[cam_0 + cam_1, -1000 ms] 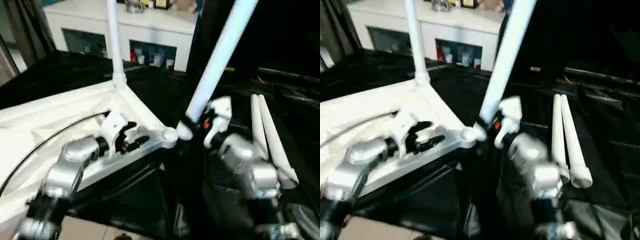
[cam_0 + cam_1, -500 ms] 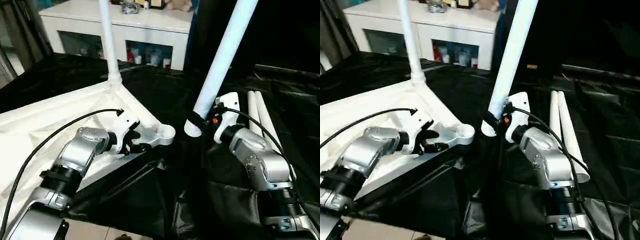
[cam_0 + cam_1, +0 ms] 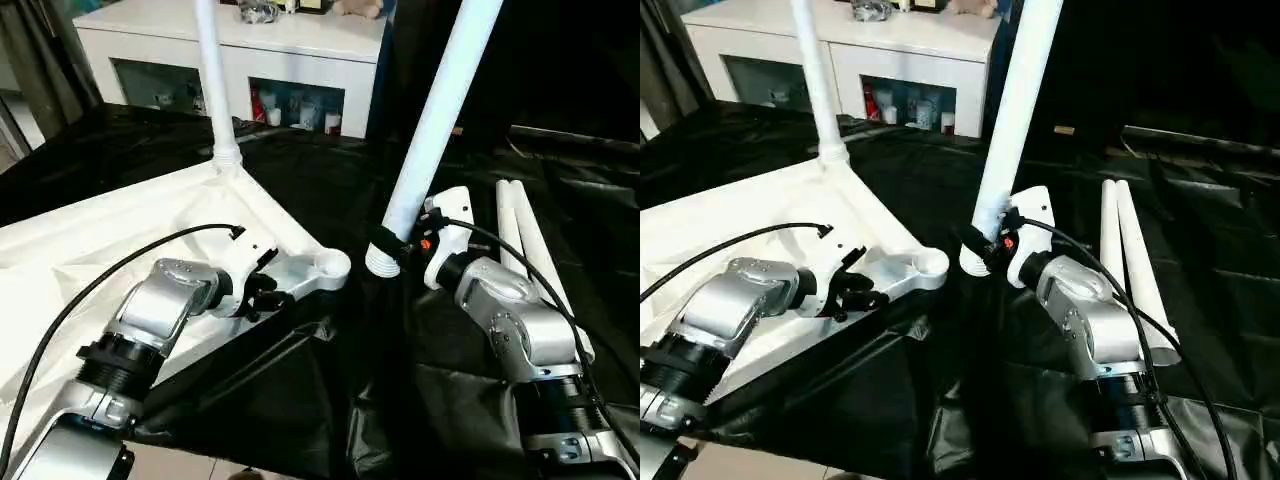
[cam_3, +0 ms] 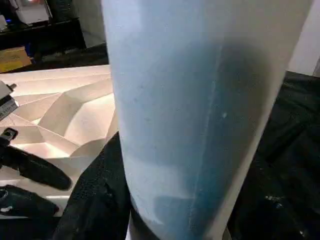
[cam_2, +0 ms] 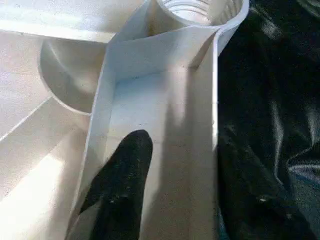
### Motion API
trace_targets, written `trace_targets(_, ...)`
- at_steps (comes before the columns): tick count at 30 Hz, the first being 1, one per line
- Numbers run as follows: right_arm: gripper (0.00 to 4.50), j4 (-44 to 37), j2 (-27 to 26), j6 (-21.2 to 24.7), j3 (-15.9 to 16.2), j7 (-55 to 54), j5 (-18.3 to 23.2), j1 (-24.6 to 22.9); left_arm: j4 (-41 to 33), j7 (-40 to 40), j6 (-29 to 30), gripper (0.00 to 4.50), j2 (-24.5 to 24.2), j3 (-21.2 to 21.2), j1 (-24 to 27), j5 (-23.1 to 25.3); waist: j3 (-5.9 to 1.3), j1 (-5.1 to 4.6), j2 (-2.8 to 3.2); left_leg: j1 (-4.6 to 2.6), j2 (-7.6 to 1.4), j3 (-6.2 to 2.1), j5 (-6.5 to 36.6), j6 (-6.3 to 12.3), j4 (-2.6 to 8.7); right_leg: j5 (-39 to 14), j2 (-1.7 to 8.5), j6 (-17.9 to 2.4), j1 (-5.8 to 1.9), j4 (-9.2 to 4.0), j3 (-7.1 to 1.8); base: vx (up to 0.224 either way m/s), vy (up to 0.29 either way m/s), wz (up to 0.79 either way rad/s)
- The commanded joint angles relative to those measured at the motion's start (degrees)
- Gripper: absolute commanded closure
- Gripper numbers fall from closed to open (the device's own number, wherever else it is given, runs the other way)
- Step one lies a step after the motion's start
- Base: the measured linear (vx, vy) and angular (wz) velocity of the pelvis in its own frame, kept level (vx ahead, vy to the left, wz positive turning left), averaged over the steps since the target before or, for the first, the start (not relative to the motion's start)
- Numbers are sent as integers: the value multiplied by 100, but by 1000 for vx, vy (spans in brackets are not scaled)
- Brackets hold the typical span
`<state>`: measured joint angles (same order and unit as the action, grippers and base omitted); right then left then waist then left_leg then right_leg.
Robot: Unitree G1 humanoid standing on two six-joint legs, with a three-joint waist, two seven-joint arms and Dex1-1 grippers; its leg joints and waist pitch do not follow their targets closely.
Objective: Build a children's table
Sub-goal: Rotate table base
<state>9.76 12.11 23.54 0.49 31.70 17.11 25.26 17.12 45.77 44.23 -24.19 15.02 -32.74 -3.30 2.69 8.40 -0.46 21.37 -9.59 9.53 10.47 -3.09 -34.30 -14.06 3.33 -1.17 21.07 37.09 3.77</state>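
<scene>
White plastic rectangular tabletop [image 3: 120,225] lies ribbed side up on the black-sheeted surface [image 3: 330,190], left of centre. One white tapered tube leg [image 3: 212,75] is already seated upright in the far corner socket. The near-right round socket [image 3: 332,264] is empty, and I judge it the target.

My right gripper [image 3: 990,240] is clenched on the second long white leg [image 3: 435,120] just above its lower end. The leg tilts, top leaning right, with its foot hanging just right of the empty socket and not yet in. Gripping low should give better control of the tip for insertion.

My left gripper [image 3: 262,295] sits at the tabletop's near rim just left of that socket, one black finger [image 5: 122,185] inside the rib channel, probably to brace the top. Can't tell if it's actually clamped.

Two spare white legs [image 3: 530,250] lie side by side on the right. White cabinet with glass doors [image 3: 250,50] is at the far side.
</scene>
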Motion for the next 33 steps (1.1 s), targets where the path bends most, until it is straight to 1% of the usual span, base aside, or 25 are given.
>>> trace_targets(1, 255, 7, 24, -65, 18, 27, -45, 61, -132, -82, 65, 279, -74, 4, -4, 89, -341, 5, 38, -90, -377, -158, 799, -2, 433, 13, 594, -1114, -217, -455, -339, 0, 0, 0)
trace_targets(2, 255, 8, 22, -71, 28, 35, -51, 58, -160, -69, 45, 279, -86, 26, 6, 101, -342, 8, 64, -88, -379, -164, 785, -4, 434, 2, 598, -1107, -215, -449, -340, 0, 0, 0)
trace_targets(4, 255, 11, 25, -83, 46, 51, -51, 53, -243, -25, 11, 289, -102, 51, 44, 100, -341, -4, 53, -91, -383, -164, 824, -15, 439, -47, 598, -1103, -216, -458, -338, 0, 0, 0)
trace_targets(7, 255, 5, 20, -83, 44, 55, -42, 50, -346, 101, -158, 325, -133, 56, 108, 9, -336, -9, 55, -90, -382, -163, 834, -11, 444, -55, 596, -1097, -211, -466, -342, 0, 0, 0)
trace_targets(9, 255, -2, 19, -85, 51, 62, -43, 46, -386, 174, -216, 329, -147, 63, 130, -33, -329, -10, 53, -92, -383, -158, 869, -21, 450, -119, 593, -1097, -203, -471, -341, 0, 0, 0)
trace_targets(11, 255, -17, 21, -86, 69, 79, -45, 35, -460, 315, -332, 354, -218, 145, 180, -25, -328, -14, 69, -96, -390, -161, 912, -43, 460, -156, 591, -1083, -197, -477, -342, 0, 0, 0)
trace_targets(13, 255, -22, 26, -89, 78, 96, -45, 35, -478, 375, -372, 371, -242, 175, 204, -25, -324, -17, 62, -99, -386, -160, 932, -46, 465, -185, 586, -1064, -194, -476, -344, 0, 0, 0)
trace_targets(14, 255, -32, 34, -90, 82, 123, -34, 37, -481, 480, -638, 375, -276, 208, 251, -9, -315, -16, 63, -95, -385, -163, 958, -37, 469, -246, 593, -1053, -191, -496, -347, 0, 0, 0)
trace_targets(15, 255, -32, 35, -90, 82, 131, -30, 37, -483, 497, -658, 383, -279, 209, 256, -15, -319, -19, 62, -94, -388, -157, 967, -43, 466, -256, 595, -1048, -195, -492, -350, 0, 0, 0)
trace_targets(16, 255, -33, 41, -91, 82, 159, -16, 41, -493, 561, -734, 401, -291, 213, 274, -35, -317, -18, 64, -90, -390, -161, 953, -48, 470, -249, 598, -1045, -195, -489, -349, 0, 0, 0)
trace_targets(17, 255, -32, 65, -97, 88, 241, 14, 49, -532, 723, -970, 401, -334, 245, 315, -70, -318, -13, 53, -89, -391, -161, 943, -41, 471, -258, 599, -1034, -195, -486, -350, 0, 0, 0)
trace_targets(18, 255, -30, 78, -95, 91, 284, 31, 54, -555, 847, -1139, 414, -358, 265, 343, -100, -318, -13, 53, -89, -391, -161, 943, -41, 471, -258, 599, -1034, -195, -486, -350, 0, 0, 0)
trace_targets(20, 255, -10, 142, -78, 133, 454, 63, 77, -640, 1140, -1204, 428, -447, 347, 407, -192, -324, -16, 62, -92, -397, -155, 889, -26, 470, -183, 590, -1022, -187, -469, -350, 0, 0, 0)
trace_targets(21, 255, 12, 194, -58, 172, 583, 79, 101, -700, 1355, -1272, 440, -510, 417, 469, -251, -321, -11, 66, -100, -402, -154, 891, -25, 469, -154, 590, -1034, -175, -470, -350, 0, 0, 0)
trace_targets(22, 255, 46, 308, -42, 281, 845, 80, 154, -748, 1626, -1499, 447, -672, 625, 560, -182, -317, 4, 56, -102, -401, -155, 918, 6, 464, -144, 591, -1051, -175, -476, -350, 0, 0, 0)
trace_targets(23, 255, 49, 320, -45, 295, 871, 77, 159, -748, 1650, -1532, 447, -690, 649, 568, -168, -308, -4, 66, -98, -403, -140, 935, 2, 472, -152, 585, -1057, -167, -470, -356, 0, 0, 0)
trace_targets(24, 255, 67, 367, -63, 347, 972, 57, 186, -725, 1714, -1586, 447, -755, 742, 590, -97, -308, 10, 76, -115, -406, -136, 979, -5, 470, -197, 588, -1066, -153, -479, -356, 0, 0, 0)
trace_targets(25, 255, 69, 386, -53, 360, 1028, 66, 198, -705, 1735, -1577, 447, -781, 782, 599, -60, -299, 26, 61, -131, -407, -126, 1068, -21, 472, -331, 586, -1067, -145, -490, -360, 0, 0, 0)
trace_targets(26, 255, 69, 386, -53, 360, 1028, 66, 198, -705, 1735, -1577, 447, -781, 782, 599, -60, -296, 38, 63, -128, -410, -126, 1085, -30, 477, -391, 594, -1062, -147, -493, -364, 0, 0, 0)
trace_targets(27, 255, 74, 394, -55, 360, 1056, 63, 214, -662, 1681, -1700, 447, -778, 786, 600, 15, -288, 52, 61, -120, -411, -126, 1120, -50, 486, -537, 602, -1038, -149, -506, -366, 0, 0, 0)
trace_targets(28, 256, 79, 394, -42, 349, 1069, 75, 233, -648, 1667, -1751, 450, -756, 755, 601, 8, -283, 70, 45, -123, -420, -130, 1172, -74, 496, -703, 612, -998, -148, -519, -369, 0, 0, 0)
trace_targets(29, 257, 77, 401, -22, 335, 1096, 82, 267, -622, 1604, -1936, 450, -708, 665, 603, 22, -282, 76, 45, -128, -426, -134, 1202, -101, 504, -806, 615, -968, -139, -527, -369, 0, 0, 0)
trace_targets(30, 257, 73, 402, -19, 335, 1099, 82, 270, -624, 1593, -1956, 450, -704, 653, 604, 24, -285, 77, 44, -128, -426, -134, 1205, -115, 502, -817, 615, -956, -139, -525, -370, 0, 0, 0)
trace_targets(32, 257, 67, 406, -11, 343, 1162, 120, 276, -605, 1682, -2217, 450, -743, 683, 609, 54, -289, 83, 48, -125, -428, -137, 1197, -131, 507, -786, 617, -939, -137, -522, -369, 0, 0, 0)
trace_targets(33, 257, 46, 398, 14, 359, 1192, 145, 264, -557, 1631, -2288, 450, -739, 683, 601, 87, -301, 84, 41, -116, -425, -136, 1118, -121, 502, -643, 612, -931, -146, -506, -367, 0, 0, 0)
